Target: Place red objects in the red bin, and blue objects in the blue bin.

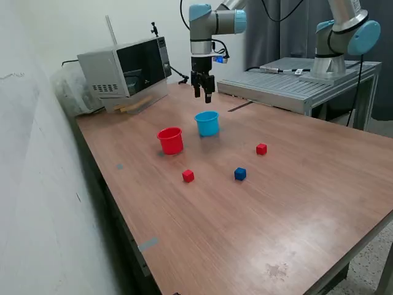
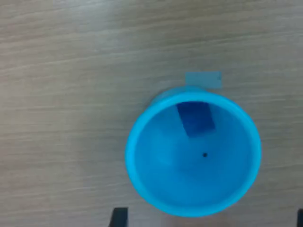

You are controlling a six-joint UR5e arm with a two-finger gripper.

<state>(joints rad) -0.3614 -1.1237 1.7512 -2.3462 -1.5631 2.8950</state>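
My gripper (image 1: 204,92) hangs open and empty above the light blue cup (image 1: 207,123). In the wrist view I look straight down into the blue cup (image 2: 156,165). One dark blue cube (image 2: 195,118) lies inside it against the wall. Two fingertips show at the picture's edge, and the jaws are wide apart. The red cup (image 1: 171,141) stands beside the blue cup, on the exterior view's left. On the table lie two red cubes (image 1: 188,176) (image 1: 261,149) and a second dark blue cube (image 1: 240,174), all apart from the cups.
A grey microwave-like box (image 1: 126,70) stands at the back on the exterior view's left. A metal platform (image 1: 295,83) with a second arm (image 1: 344,37) is at the back right. A piece of tape (image 2: 203,79) lies by the blue cup.
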